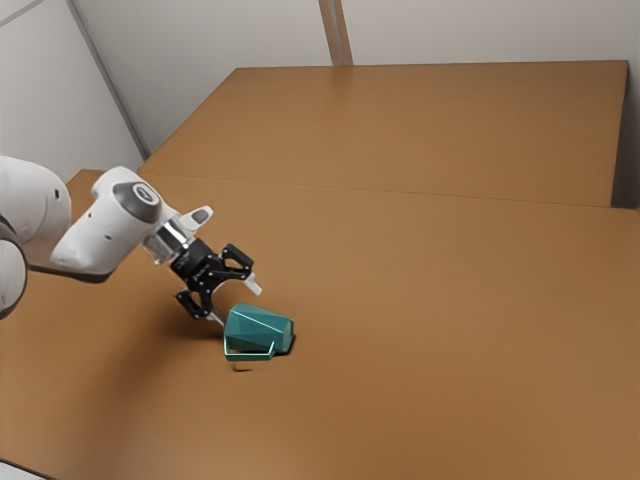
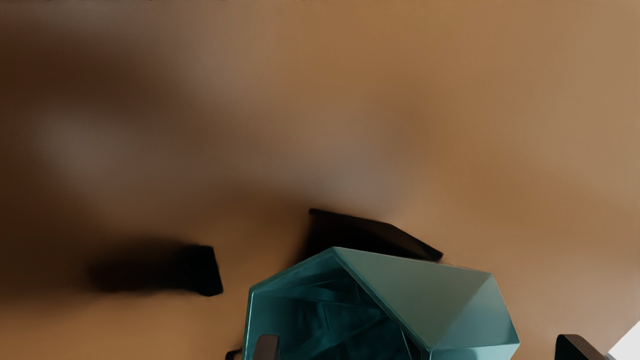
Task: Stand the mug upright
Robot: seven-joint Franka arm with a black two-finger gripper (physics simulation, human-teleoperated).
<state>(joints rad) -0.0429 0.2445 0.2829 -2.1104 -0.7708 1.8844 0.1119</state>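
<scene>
The brown counter [image 1: 450,300] spans most of the exterior view, and the white arm [image 1: 105,235] comes in from its left edge to the hand [image 1: 239,305], released with its fingers [image 2: 267,348] wide apart, just left of centre. Beside it, a little below and left of the frame's middle, the teal mug [image 1: 262,328] lies on its side, mouth toward the hand. The step looks like getting a hold; next, the fingers need lining up, then closing, before tipping the mouth upward.
</scene>
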